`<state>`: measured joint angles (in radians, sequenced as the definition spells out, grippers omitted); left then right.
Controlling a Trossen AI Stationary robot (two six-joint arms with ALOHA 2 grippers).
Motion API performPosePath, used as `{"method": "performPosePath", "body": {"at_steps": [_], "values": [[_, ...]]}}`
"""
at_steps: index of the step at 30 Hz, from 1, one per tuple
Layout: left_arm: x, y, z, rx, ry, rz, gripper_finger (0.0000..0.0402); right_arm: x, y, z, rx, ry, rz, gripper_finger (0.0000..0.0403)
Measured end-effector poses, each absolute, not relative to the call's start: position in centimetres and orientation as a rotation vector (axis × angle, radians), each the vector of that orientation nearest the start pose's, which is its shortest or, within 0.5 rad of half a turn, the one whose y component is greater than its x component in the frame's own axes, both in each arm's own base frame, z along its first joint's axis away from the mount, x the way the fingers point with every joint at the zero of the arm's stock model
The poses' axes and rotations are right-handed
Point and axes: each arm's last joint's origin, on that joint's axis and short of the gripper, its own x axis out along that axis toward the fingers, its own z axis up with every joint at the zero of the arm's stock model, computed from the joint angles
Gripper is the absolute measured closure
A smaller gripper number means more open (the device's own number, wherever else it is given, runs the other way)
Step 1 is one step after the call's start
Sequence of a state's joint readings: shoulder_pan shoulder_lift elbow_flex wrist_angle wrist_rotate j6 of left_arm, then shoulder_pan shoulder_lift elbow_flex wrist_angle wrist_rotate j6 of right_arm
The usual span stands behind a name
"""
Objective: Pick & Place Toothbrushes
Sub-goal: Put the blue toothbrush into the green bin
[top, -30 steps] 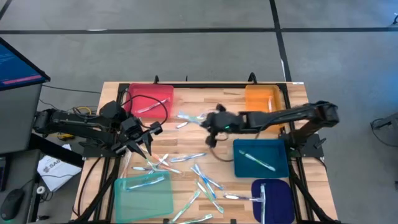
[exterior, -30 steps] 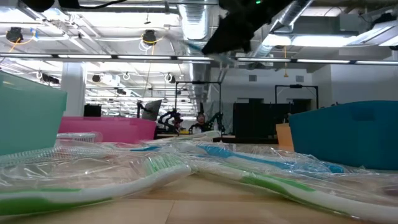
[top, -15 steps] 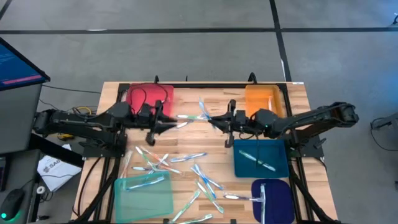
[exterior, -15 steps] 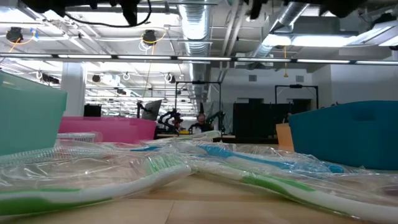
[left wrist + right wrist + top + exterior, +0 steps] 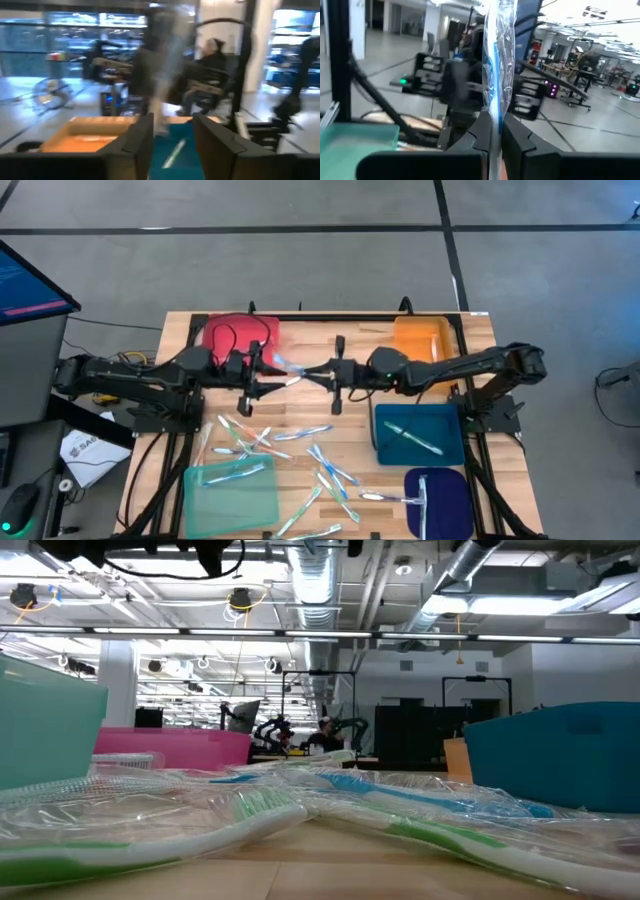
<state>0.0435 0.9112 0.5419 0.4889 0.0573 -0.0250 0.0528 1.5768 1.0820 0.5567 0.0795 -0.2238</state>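
My right gripper (image 5: 326, 372) hovers above the table's middle, pointing at the table's left edge. It is shut on a blue toothbrush in a clear wrapper (image 5: 497, 60). My left gripper (image 5: 268, 375) faces it, level and open. In the left wrist view its fingers (image 5: 145, 137) stand on either side of the blurred wrapped toothbrush (image 5: 161, 80); whether they touch it, I cannot tell. Several more wrapped toothbrushes (image 5: 300, 450) lie flat on the table's near half. My right gripper pinches one end of the wrapped toothbrush (image 5: 495, 117) between its two fingers, wrapper and brush together. The fingers come level from the table's right side. The toothbrush sticks out past the fingertips along the fingers' line toward my left gripper, clear of the table.
A red tray (image 5: 240, 340) stands at the far left and an orange tray (image 5: 420, 340) at the far right. A teal tray (image 5: 418, 435), a dark blue tray (image 5: 438, 495) and a pale green tray (image 5: 232, 485) stand nearer, each with a toothbrush.
My left gripper has gone from the loose toothbrushes toward the table's far edge and its middle, sinking a little and turning level. My right gripper has drawn back toward the right edge with the wrapped toothbrush, then come left again toward my left gripper.
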Motion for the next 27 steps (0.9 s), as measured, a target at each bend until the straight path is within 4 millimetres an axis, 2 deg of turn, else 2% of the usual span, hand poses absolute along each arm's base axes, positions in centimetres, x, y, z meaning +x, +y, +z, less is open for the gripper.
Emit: {"method": "performPosePath", "body": {"at_steps": [5,10,19,27], "values": [[20.4,1.2,29.2,-0.058,-0.127,0.125,0.0212,36.9,2.5,30.2,-0.235,-0.045,-0.01,0.0388],[20.4,1.0,29.1,-0.085,-0.126,0.058,0.0186,36.9,2.6,30.3,-0.234,-0.049,-0.012,0.0388],[20.5,0.7,29.3,-0.049,-0.146,-0.044,0.0182,36.8,2.5,30.5,-0.18,-0.07,-0.04,0.0387],[22.1,0.7,28.4,-0.025,-0.142,-0.042,0.0183,37.8,2.5,29.5,-0.145,-0.098,-0.07,0.0388]]}}
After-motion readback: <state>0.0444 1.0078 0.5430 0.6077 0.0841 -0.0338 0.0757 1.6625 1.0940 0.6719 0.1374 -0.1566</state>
